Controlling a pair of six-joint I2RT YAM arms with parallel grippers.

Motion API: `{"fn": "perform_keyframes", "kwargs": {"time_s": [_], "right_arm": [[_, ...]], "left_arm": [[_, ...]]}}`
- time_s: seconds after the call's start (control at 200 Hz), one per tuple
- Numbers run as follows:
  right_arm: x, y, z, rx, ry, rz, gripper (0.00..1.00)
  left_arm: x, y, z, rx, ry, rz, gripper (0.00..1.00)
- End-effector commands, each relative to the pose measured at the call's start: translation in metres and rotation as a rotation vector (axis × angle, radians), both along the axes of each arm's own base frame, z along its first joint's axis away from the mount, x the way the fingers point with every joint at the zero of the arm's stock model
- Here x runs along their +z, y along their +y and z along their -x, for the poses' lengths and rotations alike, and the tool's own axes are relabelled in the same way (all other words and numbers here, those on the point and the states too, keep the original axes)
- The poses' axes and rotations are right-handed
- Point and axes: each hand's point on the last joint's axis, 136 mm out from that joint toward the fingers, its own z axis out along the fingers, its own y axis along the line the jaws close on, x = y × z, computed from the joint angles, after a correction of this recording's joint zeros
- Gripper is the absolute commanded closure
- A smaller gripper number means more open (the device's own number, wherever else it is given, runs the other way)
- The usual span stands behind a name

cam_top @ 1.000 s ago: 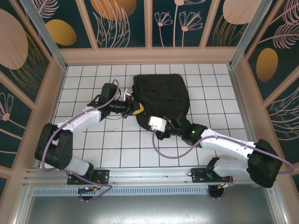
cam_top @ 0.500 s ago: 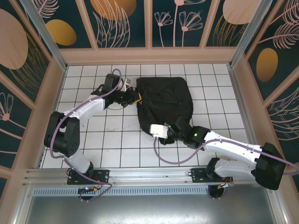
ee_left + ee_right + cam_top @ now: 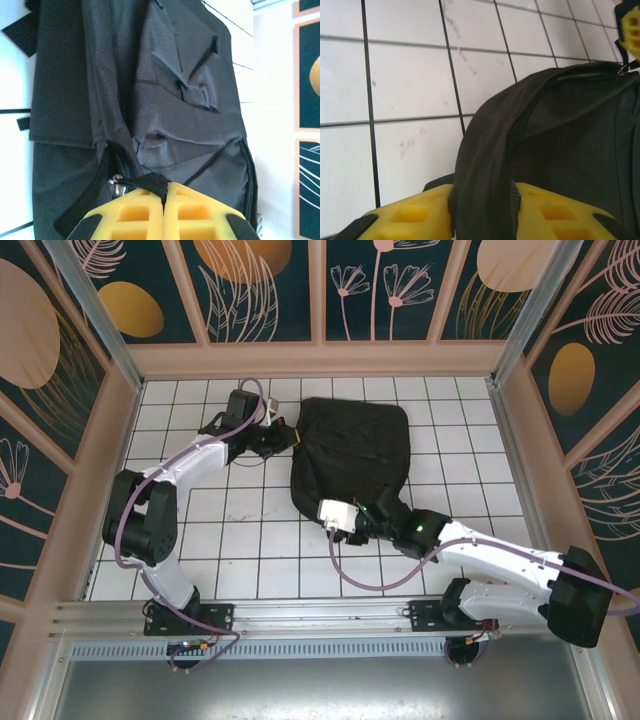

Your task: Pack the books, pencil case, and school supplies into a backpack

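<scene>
Backpack [image 3: 350,455] zipping is, by my reading, the step you are working, though I cannot tell whether the zip [image 3: 516,125] is opening or closing. To do it well, you should be anchoring firmly with the right claw [image 3: 353,527] so the fabric is pulling taut. You should also be drawing the pull strap [image 3: 150,181] along the line of the teeth rather than lifting it, since slack cloth is likely to be bunching and jamming the slider. The backpack is lying flat on the white tiled table [image 3: 200,530], just above the middle of the overhead frame. Your left claw [image 3: 286,437] is pressing together on that black strap at the bag's upper left edge; low in the left wrist view its yellow fingers [image 3: 135,215] are meeting with the strap pinched between them. Your right claw is opening around a fold of fabric at the bag's lower edge, the cloth rising between its two pads [image 3: 410,215] at the bottom of the right wrist view
</scene>
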Motion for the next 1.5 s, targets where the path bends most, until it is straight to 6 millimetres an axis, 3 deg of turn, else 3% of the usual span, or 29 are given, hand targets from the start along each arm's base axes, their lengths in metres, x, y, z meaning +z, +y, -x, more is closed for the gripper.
{"fn": "perform_keyframes", "kwargs": {"time_s": [0.0, 0.14, 0.185, 0.31, 0.405, 0.42, 0.435, 0.465, 0.545, 0.576, 0.591, 0.601, 0.771, 0.951, 1.031, 1.121, 1.216, 1.316, 1.421, 1.496], "right_arm": [[0.062, 0.014, -0.005, -0.006, -0.03, -0.212, 0.62], [0.077, 0.007, -0.017, -0.061, 0.005, -0.3, 0.6], [0.079, 0.005, -0.02, -0.077, 0.017, -0.322, 0.58], [0.096, -0.006, -0.03, -0.132, 0.015, -0.429, 0.57], [0.108, -0.015, -0.039, -0.173, 0.042, -0.502, 0.55], [0.11, -0.016, -0.04, -0.177, 0.044, -0.51, 0.53], [0.112, -0.018, -0.041, -0.183, 0.046, -0.516, 0.42], [0.115, -0.02, -0.044, -0.201, 0.044, -0.522, 0.05], [0.125, -0.028, -0.053, -0.257, 0.026, -0.544, 0.01], [0.13, -0.031, -0.057, -0.289, 0.016, -0.558, 0.01], [0.133, -0.033, -0.06, -0.307, 0.013, -0.567, 0.01], [0.135, -0.035, -0.061, -0.318, 0.013, -0.574, 0.01], [0.158, -0.074, -0.095, -0.609, -0.033, -0.701, 0.01], [0.158, -0.131, -0.134, -0.921, -0.129, -0.728, 0.01], [0.155, -0.161, -0.15, -1.015, -0.146, -0.794, 0.01], [0.151, -0.198, -0.163, -1.064, -0.186, -0.876, 0.01], [0.134, -0.24, -0.174, -1.159, -0.259, -0.899, 0.01], [0.101, -0.288, -0.185, -1.309, -0.268, -0.859, 0.01], [0.049, -0.337, -0.184, -1.466, -0.202, -0.889, 0.01], [0.021, -0.355, -0.179, -1.518, -0.128, -0.954, 0.01]], "left_arm": [[0.008, 0.006, -0.016, 0.017, -0.064, -0.023, 1.0], [0.004, 0.004, -0.017, 0.006, -0.056, -0.017, 1.0], [0.003, 0.004, -0.018, 0.007, -0.057, -0.021, 0.92], [0.004, 0.003, -0.022, -0.003, -0.068, -0.021, 0.9], [0.007, 0.003, -0.024, -0.009, -0.082, -0.032, 0.67], [0.008, 0.003, -0.024, -0.009, -0.089, -0.039, 0.63], [0.011, 0.004, -0.024, -0.011, -0.099, -0.042, 0.6], [0.017, 0.005, -0.024, -0.014, -0.122, -0.049, 0.55], [0.037, 0.012, -0.023, -0.011, -0.204, -0.086, 0.31], [0.057, 0.017, -0.021, 0.005, -0.265, -0.098, 0.17], [0.063, 0.02, -0.021, 0.013, -0.286, -0.107, 0.04], [0.067, 0.022, -0.02, 0.016, -0.3, -0.113, 0.02], [0.117, 0.062, -0.01, 0.156, -0.525, -0.236, 0.01], [0.151, 0.144, 0.009, 0.497, -0.738, -0.47, 0.01], [0.139, 0.184, 0.018, 0.658, -0.823, -0.637, 0.01], [0.107, 0.239, 0.034, 0.914, -0.775, -0.853, 0.01], [0.067, 0.246, 0.04, 0.842, -0.807, -0.984, 0.01], [0.022, 0.271, 0.046, 0.877, -0.719, -0.934, 0.01], [0.006, 0.281, 0.048, 0.848, -0.762, -0.925, 0.01], [-0.004, 0.293, 0.049, 0.906, -0.75, -0.883, 0.01]]}}
